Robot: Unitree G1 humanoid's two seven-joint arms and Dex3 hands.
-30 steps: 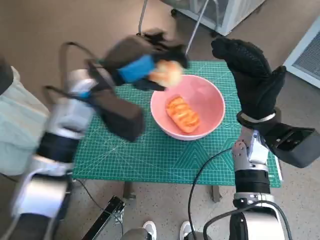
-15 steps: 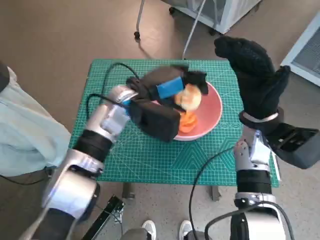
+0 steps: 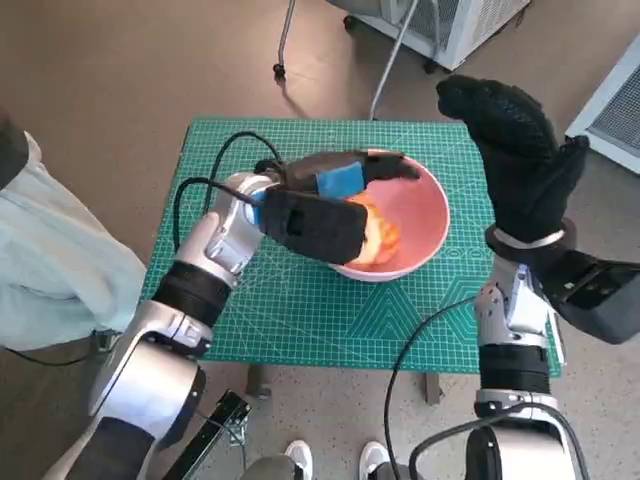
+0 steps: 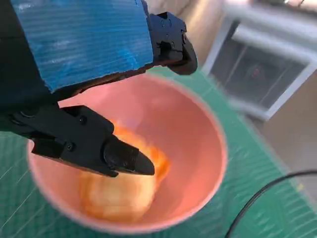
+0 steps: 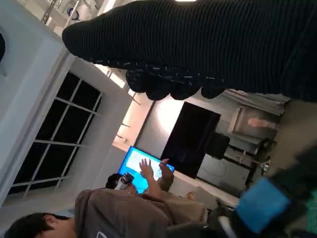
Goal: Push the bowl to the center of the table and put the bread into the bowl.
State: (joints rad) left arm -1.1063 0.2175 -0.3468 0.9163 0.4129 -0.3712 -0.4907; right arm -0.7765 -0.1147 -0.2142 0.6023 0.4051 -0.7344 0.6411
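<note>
Bread (image 3: 378, 236) was seen inside bowl (image 3: 425, 215); left hand (image 3: 335, 185) spread above it, nothing held; task judged nearly done.

We see the bowl (image 3: 412, 226) on the table (image 3: 300, 300), toward its far right part. Bread (image 3: 380, 235) lies in the bowl at its left side. Our left hand (image 3: 345, 180) sits over the bowl's left rim, above the bread. Our right hand (image 3: 515, 160) is raised at the table's right edge, apart from the bowl. A person (image 5: 99, 213) sits beyond the right hand.
</note>
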